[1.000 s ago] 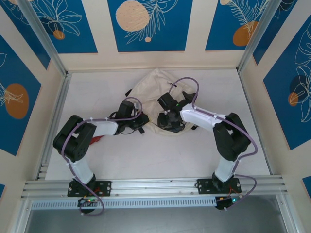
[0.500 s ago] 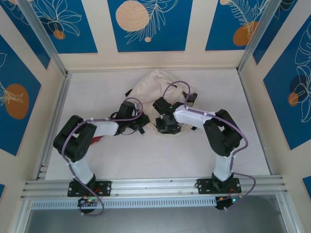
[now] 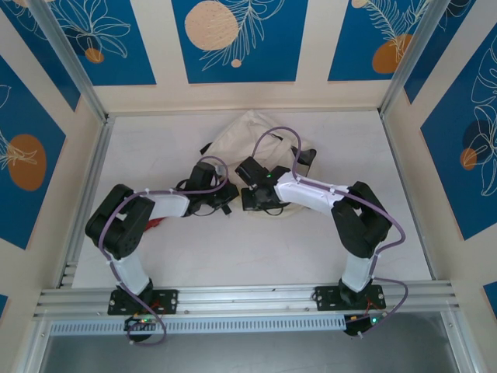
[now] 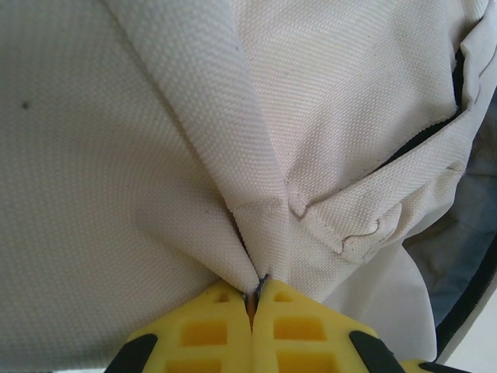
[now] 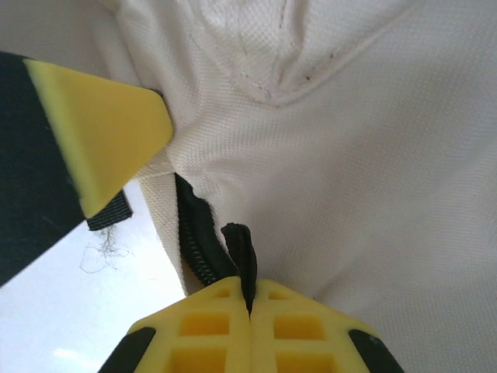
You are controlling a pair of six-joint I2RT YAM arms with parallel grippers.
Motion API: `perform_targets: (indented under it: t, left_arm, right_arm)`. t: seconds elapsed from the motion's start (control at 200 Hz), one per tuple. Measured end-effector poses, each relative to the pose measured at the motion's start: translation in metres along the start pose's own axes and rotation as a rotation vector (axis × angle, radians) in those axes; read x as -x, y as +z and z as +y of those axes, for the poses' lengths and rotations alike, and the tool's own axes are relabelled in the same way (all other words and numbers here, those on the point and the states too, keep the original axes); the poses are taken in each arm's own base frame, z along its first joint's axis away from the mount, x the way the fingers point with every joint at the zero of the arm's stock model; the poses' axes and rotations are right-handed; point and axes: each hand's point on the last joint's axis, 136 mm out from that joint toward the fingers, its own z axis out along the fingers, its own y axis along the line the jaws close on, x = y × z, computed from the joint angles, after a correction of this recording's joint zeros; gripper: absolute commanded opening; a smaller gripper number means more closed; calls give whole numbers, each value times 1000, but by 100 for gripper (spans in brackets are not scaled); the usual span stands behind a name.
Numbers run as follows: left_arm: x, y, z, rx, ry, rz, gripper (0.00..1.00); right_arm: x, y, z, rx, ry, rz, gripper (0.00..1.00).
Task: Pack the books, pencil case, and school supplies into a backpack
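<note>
Your left gripper point(image 4: 252, 294) has its yellow fingers pressed together on a pinched fold of cream canvas, the cloth rising out of the tips as a ridge. Your right gripper point(image 5: 250, 299) is closed too, its yellow tips clamping a black zipper pull point(image 5: 242, 252) that stands just beside a dark line of zipper teeth point(image 5: 194, 249).

Both grips are on the same thing, the cream-beige canvas backpack point(image 3: 248, 132). From above, the left gripper point(image 3: 227, 205) and the right gripper point(image 3: 250, 203) sit close together at the backpack's near edge, the left one on its left.

In the left wrist view the backpack's mouth gapes a little at the right, between a stitched canvas edge and a dark zipper line, and grey lining point(image 4: 450, 233) shows inside. You cannot tell what is in it; the opening is too narrow and shadowed.

The backpack lies slumped around the middle of the white table point(image 3: 233, 249), towards the far side, with a black strap point(image 3: 206, 148) poking out at its left. A small red shape point(image 3: 155, 224) peeks out by the left arm, too hidden to identify.
</note>
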Motion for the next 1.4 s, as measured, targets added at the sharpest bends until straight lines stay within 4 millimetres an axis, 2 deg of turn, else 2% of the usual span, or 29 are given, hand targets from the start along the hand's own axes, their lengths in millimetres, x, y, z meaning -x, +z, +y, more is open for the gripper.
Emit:
perform_targets:
  t: [0.13,0.235,0.44,0.655,0.84,1.01,1.26,1.395]
  left_arm:
    - [0,0,1,3,-1,-1,0]
    - [0,1,3,15,-2,-6,0]
    - [-4,2,6,36,-9,-3,0]
    - [-20,5,-3,12,-2,50,0]
    - [-24,5,-7,-9,-3,75,0]
    - [-24,5,-7,-14,-3,79,0]
    - [-22,5,-5,-18,-18,70,0]
    - [-22,7,0,-16,-38,66,0]
  right_arm:
    - [4,-3,5,16,-4,-22,0]
    - [3,-15,0,5,6,-52,0]
    - [0,-44,-35,-141,109,-117,0]
    - [-12,-45,-73,-288,267,-110,0]
    - [-7,-46,-88,-312,346,-121,0]
    - [-8,-41,-73,-214,237,-93,0]
    - [6,-34,-13,38,136,-62,0]
    - [8,-23,4,76,104,-36,0]
